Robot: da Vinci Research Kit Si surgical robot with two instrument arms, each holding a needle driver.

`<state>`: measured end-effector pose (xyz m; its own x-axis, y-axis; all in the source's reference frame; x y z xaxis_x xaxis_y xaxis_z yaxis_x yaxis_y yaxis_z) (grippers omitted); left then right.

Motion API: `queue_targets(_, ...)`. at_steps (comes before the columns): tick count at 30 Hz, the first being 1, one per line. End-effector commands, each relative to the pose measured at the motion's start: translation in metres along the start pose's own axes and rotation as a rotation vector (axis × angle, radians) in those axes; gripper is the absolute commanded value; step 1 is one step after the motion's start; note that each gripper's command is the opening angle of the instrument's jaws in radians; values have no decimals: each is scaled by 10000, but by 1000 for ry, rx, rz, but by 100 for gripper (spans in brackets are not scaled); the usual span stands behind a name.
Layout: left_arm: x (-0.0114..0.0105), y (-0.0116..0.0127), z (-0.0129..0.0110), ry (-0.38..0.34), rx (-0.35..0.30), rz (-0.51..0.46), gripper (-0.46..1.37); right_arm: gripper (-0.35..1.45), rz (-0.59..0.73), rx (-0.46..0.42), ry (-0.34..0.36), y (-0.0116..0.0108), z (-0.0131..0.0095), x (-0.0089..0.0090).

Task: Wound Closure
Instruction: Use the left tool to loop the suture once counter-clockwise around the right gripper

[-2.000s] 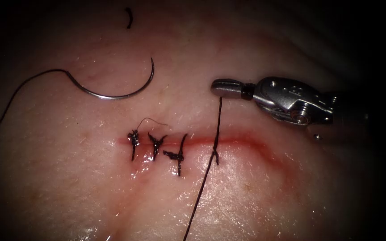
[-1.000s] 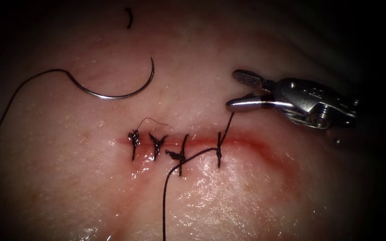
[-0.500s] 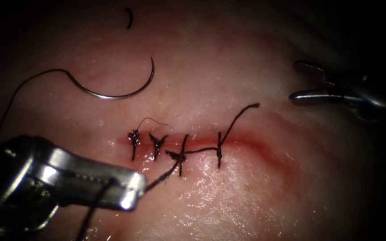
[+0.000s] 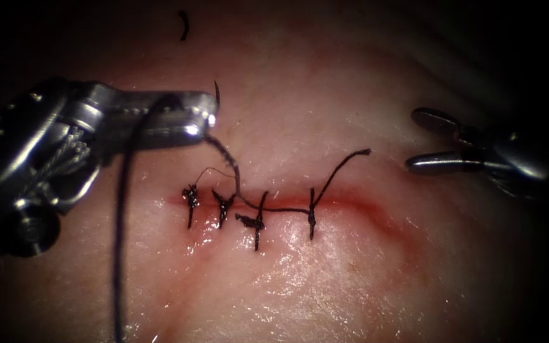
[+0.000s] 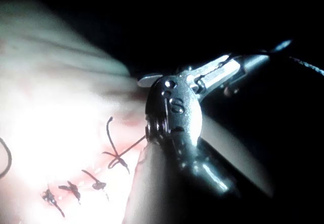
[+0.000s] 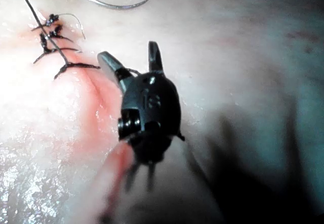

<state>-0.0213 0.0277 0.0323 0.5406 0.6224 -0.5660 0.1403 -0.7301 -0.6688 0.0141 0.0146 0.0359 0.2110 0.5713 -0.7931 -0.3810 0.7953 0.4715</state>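
Left tool [image 4: 201, 117] clamps thread [image 4: 227, 162]; right tool [image 4: 424, 141] spread wide, empty.

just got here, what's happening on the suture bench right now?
The left tool has its jaws shut on the thread, which runs from them down to the fourth stitch on the cut in the tissue. The right tool sits open to the right, holding nothing. The needle lies free on the tissue above the cut, not in it. Four stitches are in place, and a short free tail sticks up from the fourth.
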Motion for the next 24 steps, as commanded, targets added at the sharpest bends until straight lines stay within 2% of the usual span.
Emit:
queue_targets(1, -1, -2, -1, -1, -6, -1, -35, 98, -7, 1, -17, 1, 2, -2)
queue_targets(6, -2, -12, -5, -2, 1, -1, -35, 101, -23, 0, -60, 4, 13, -19)
queue_targets(8, -2, -15, -6, -2, 2, -1, -35, 105, -35, -6, -85, 5, 21, -30)
queue_targets(14, -1, -21, -8, -3, 8, -2, -35, 105, -48, -9, -86, 11, 26, -44)
queue_targets(20, -5, -30, -5, -2, 16, 1, -35, 99, -41, -14, -87, 10, 30, -38)
queue_targets(22, -9, -32, 0, -10, 19, -2, -35, 91, -36, -17, -75, 8, 35, -32)
queue_targets(24, -13, -34, 7, -29, 19, -3, -35, 69, -29, -16, -51, 6, 38, -25)
